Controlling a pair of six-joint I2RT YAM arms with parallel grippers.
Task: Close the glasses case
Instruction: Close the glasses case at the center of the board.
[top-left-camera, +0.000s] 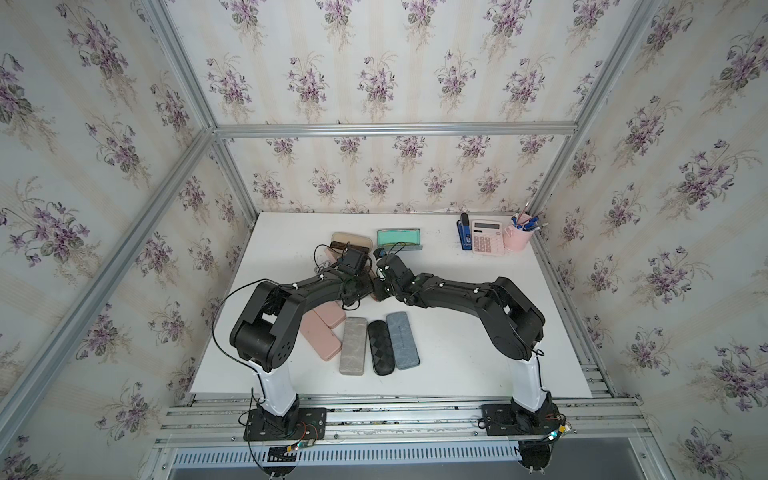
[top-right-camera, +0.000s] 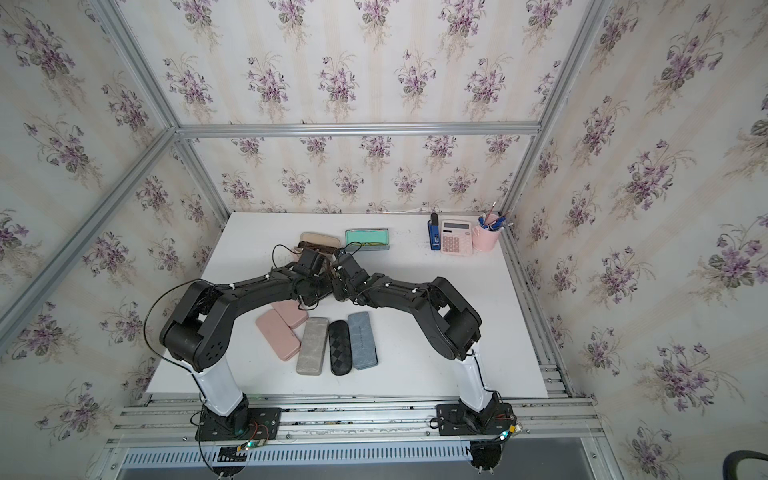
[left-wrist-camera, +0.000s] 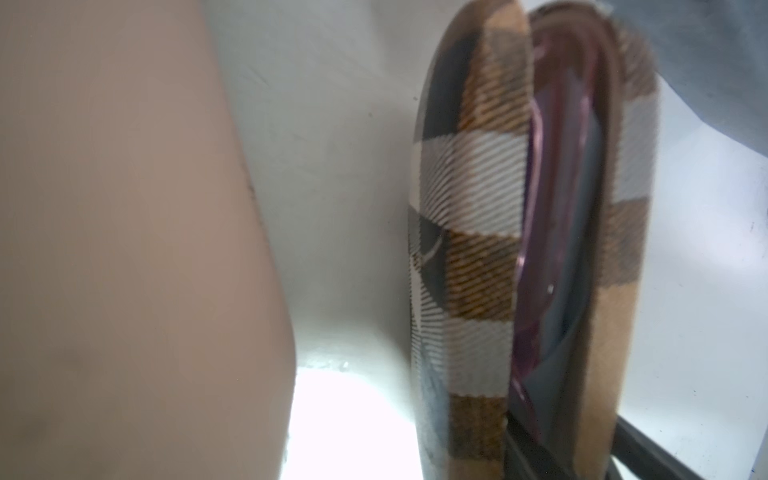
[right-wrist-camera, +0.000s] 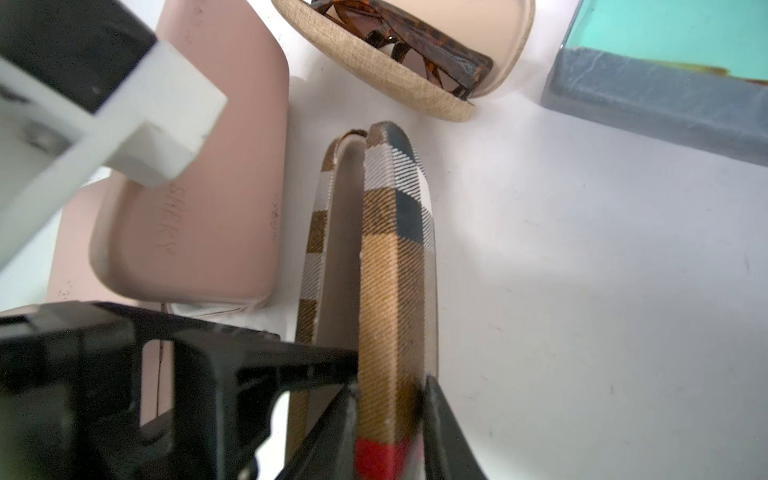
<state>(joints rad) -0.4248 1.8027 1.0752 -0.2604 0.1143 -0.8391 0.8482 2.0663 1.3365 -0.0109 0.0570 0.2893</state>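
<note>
The glasses case (right-wrist-camera: 395, 270), the plaid one, is lying in the middle of the table (top-left-camera: 457, 324) between my two arms, just beside a closed pink case (right-wrist-camera: 199, 199) and near an open beige case (right-wrist-camera: 415, 95) holding tortoiseshell frames. I am reading this as the closing step itself: the two plaid shells are standing only a narrow gap apart, and the left wrist view is showing purple glasses (left-wrist-camera: 540, 216) tucked inside that gap. My right gripper (right-wrist-camera: 390, 386) is pinching one shell between its fingers, clamped onto the fabric near the red stripe. The left gripper (top-left-camera: 353, 268) is hanging close by the case, standing well open and still opening (but I cannot tell whether it is touching anything). The next move, I am judging, is calling for pressing the shells together until they meet, while keeping the glasses clear of the seam
</note>
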